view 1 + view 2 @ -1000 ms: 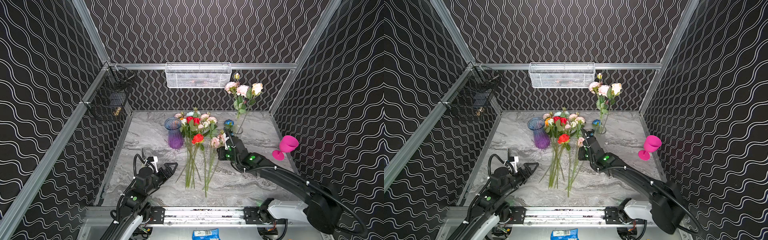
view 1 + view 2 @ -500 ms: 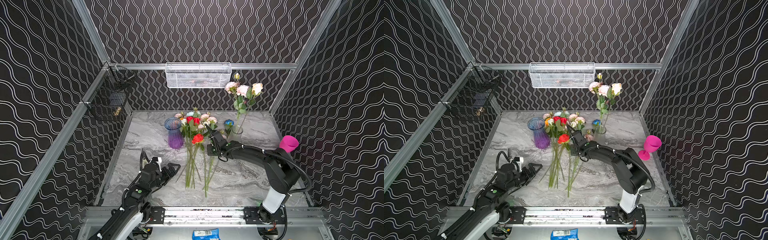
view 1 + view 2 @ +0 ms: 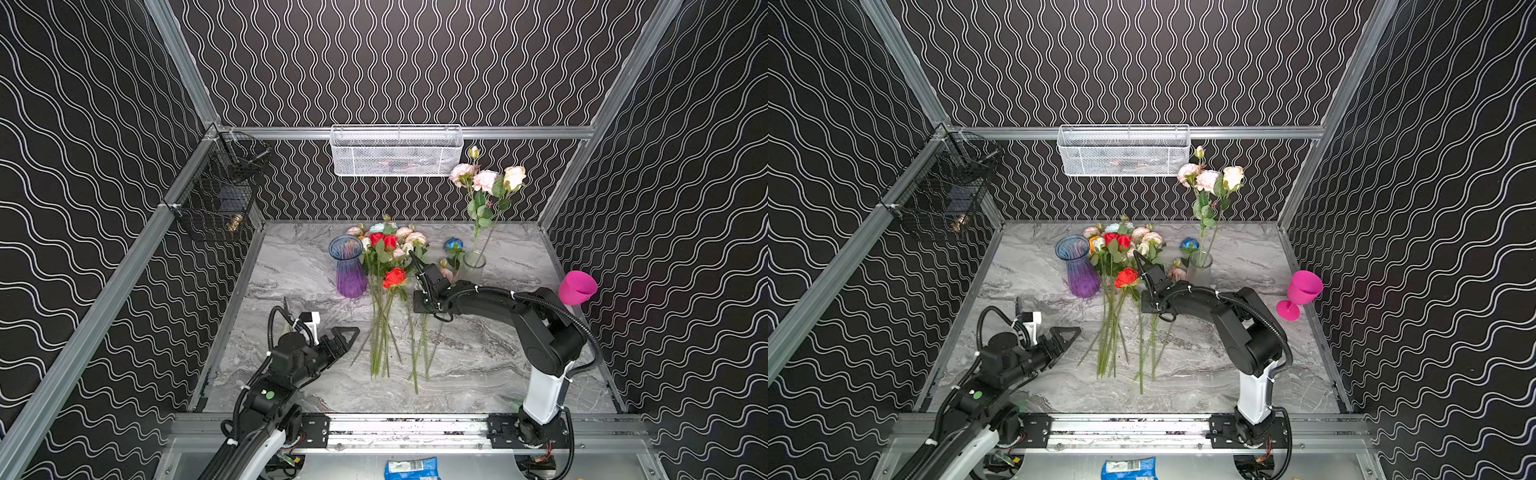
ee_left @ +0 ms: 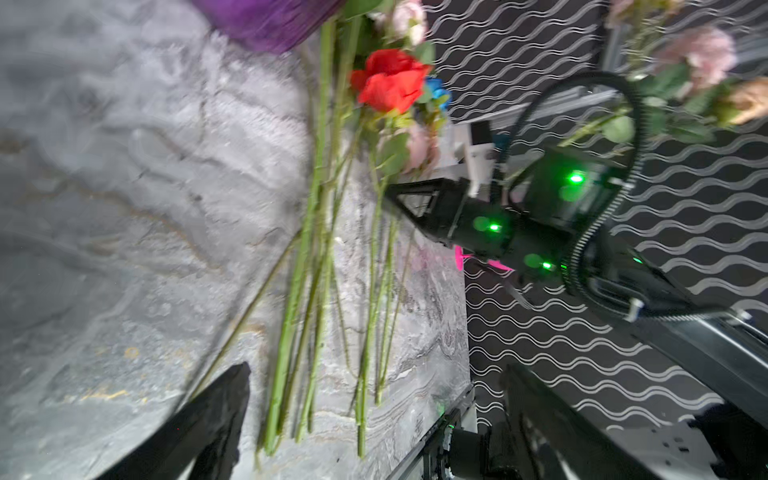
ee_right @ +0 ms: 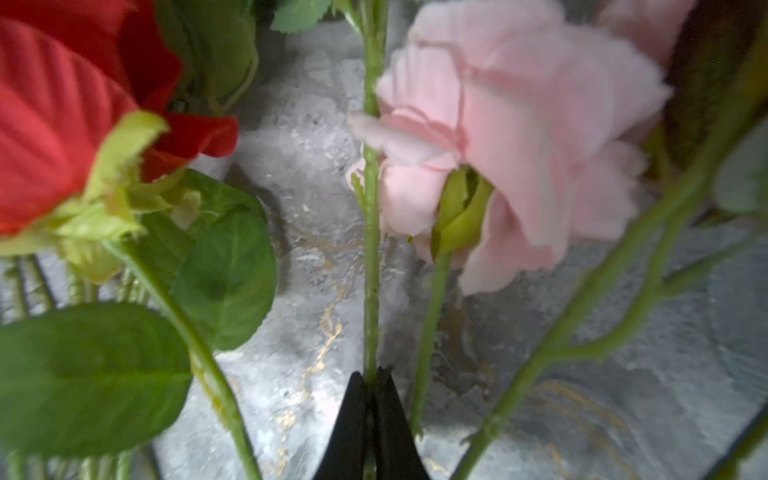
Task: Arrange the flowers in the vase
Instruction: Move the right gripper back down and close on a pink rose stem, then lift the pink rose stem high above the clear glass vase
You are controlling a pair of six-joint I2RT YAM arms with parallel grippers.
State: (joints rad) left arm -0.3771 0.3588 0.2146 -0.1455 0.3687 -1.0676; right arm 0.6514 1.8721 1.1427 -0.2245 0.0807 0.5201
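R gripper (image 5: 371,384) pinches 1 green stem (image 5: 371,270) among flowers (image 3: 386,266) lying on marble table (image 3: 478,374); L gripper (image 3: 351,337) hangs beside stem ends, jaws spread wide.

Green-stemmed flowers (image 3: 394,277), grey marbled table (image 3: 478,365), black wavy-lined walls (image 3: 374,62), magenta goblet (image 3: 577,287).

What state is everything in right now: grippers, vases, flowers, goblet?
right gripper, shut on green stem among the lying flowers
left gripper, open, empty
purple vase, upright, empty
clear vase, upright, holding the pink spray
loose flowers, lying flat, outside both vases
pink goblet, standing
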